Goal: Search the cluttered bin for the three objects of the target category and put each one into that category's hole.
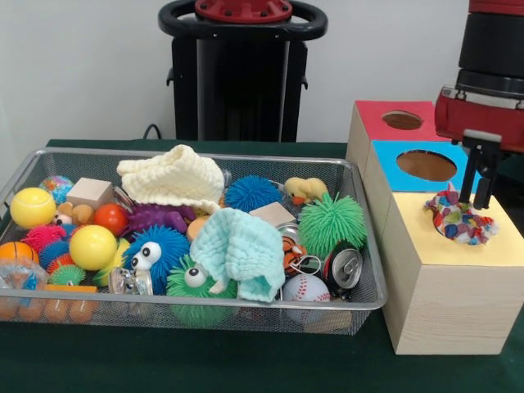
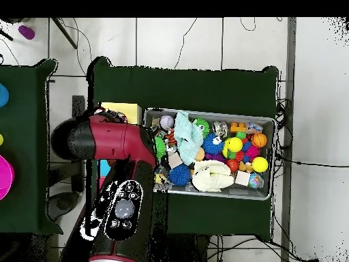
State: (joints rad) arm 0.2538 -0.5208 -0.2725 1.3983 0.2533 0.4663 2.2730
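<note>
My gripper [image 1: 481,201] hangs over the yellow-topped box [image 1: 426,239] at the right, its tip just above a crumpled multicoloured cloth [image 1: 460,221] lying on that top. Behind it stand a blue-topped box with a round hole [image 1: 426,165] and a red-topped box with a hole [image 1: 402,120]. In the wire bin [image 1: 196,304] a cream knitted cloth [image 1: 173,176] lies at the back and a mint cloth [image 1: 244,250] in front. In the overhead view my arm [image 2: 116,140] hides the gripper and most of the boxes; the cream cloth [image 2: 211,176] and mint cloth [image 2: 187,133] show.
The bin [image 2: 272,157] also holds several spiky balls, yellow balls [image 1: 92,246], a baseball [image 1: 305,288], a drink can [image 1: 344,268] and a wooden block [image 1: 90,191]. A second green table [image 2: 20,136] stands to the left in the overhead view.
</note>
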